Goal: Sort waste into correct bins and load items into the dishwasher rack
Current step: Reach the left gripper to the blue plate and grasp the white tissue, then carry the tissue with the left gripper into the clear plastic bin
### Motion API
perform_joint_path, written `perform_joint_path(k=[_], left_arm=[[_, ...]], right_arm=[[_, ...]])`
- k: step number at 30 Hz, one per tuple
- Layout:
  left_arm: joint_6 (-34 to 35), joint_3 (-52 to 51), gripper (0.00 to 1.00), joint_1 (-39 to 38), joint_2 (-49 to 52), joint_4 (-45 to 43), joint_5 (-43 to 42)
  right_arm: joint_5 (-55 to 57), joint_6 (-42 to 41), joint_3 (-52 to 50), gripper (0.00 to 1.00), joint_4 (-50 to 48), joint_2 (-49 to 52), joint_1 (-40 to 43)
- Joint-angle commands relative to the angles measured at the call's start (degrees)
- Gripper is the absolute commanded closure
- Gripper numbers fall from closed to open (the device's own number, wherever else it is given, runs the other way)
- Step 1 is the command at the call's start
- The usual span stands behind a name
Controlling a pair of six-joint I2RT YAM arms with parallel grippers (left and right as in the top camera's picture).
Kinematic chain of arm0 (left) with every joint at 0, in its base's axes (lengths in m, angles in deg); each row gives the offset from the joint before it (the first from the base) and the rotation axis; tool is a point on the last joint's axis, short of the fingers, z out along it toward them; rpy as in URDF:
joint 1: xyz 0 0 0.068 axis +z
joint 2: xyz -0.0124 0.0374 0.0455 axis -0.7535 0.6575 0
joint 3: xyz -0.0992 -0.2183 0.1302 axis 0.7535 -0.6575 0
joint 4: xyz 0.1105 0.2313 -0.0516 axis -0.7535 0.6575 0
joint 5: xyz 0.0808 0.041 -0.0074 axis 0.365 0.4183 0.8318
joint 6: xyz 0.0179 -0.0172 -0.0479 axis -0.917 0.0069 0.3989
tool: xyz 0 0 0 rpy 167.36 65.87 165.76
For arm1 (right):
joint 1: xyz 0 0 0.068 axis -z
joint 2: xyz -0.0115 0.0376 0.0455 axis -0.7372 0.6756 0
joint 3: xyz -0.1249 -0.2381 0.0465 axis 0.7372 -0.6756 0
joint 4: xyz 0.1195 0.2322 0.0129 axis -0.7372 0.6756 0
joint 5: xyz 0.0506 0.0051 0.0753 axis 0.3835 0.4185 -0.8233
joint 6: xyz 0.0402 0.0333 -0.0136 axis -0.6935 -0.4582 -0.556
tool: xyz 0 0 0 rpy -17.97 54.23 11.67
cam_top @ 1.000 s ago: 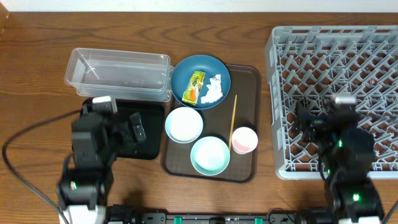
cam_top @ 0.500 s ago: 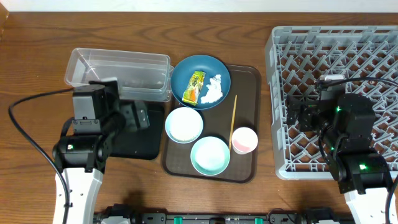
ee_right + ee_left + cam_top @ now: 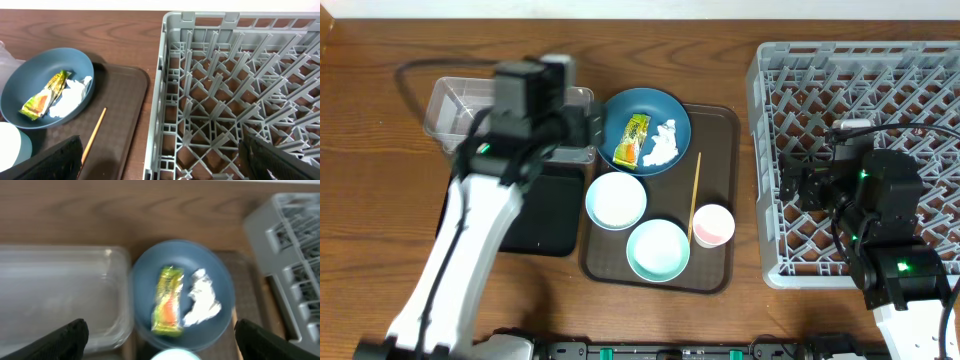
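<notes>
Near edge: the mint bowl (image 3: 658, 250) and the pink-white cup (image 3: 712, 225) sit by the front rim of the brown tray (image 3: 720, 130); you have bare bench (image 3: 380, 200) in front of them.
Near left: the black tray (image 3: 545, 215) lies flat, with its right edge just beside the brown tray and open bench on its left.
Mid tray: the white-blue bowl (image 3: 615, 200) sits just beyond the mint bowl. The wooden stick (image 3: 695, 195) lies lengthwise to the right of the 2 bowls, its far tip near the plate.
Right gripper: your right gripper (image 3: 161, 150) hovers over the left part of the dishwasher rack (image 3: 880, 90), spread wide and holding nothing.
Gap: only a narrow strip of bench separates the brown tray's right rim from the rack's left wall.
Plate: the dark blue plate (image 3: 620, 110) sits at the tray's far-left corner. It carries the yellow-green wrapper (image 3: 635, 138) and, just right of it, the crumpled tissue (image 3: 662, 148).
Left gripper: your left gripper (image 3: 161, 325) hangs above the plate's left rim and the right end of the clear tub (image 3: 450, 115), wide apart with nothing between its fingers.
Far edge: a strip of bare bench runs behind the tub and plate.
</notes>
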Motion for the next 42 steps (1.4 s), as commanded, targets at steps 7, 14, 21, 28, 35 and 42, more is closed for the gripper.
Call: perform_joint_path(k=[7, 14, 21, 28, 35, 42], left_arm=[[-1.6, 2.5, 0.05, -10.5, 16.0, -12.8, 0.5], [-1.6, 2.5, 0.13, -14.0, 25.3, -18.6, 0.5], [-1.6, 2.5, 0.26, -14.7, 29.9, -18.3, 0.5], [-1.6, 2.2, 0.34, -14.7, 31.6, -17.6, 2.7], [-1.6, 2.1, 0.35, -14.7, 33.4, -16.6, 2.7], [-1.6, 2.1, 0.61, -14.7, 33.4, -16.0, 2.7]], right_arm=[[-0.6, 0.5, 1.4, 0.01, 0.4, 0.0, 0.0], [-0.6, 0.5, 1.4, 0.01, 0.4, 0.0, 0.0], [-0.6, 0.5, 1.4, 0.01, 0.4, 0.0, 0.0], [-0.6, 0.5, 1.4, 0.01, 0.4, 0.1, 0.0], [-0.6, 0.5, 1.4, 0.01, 0.4, 0.1, 0.0], [-0.6, 0.5, 1.4, 0.01, 0.4, 0.1, 0.0]])
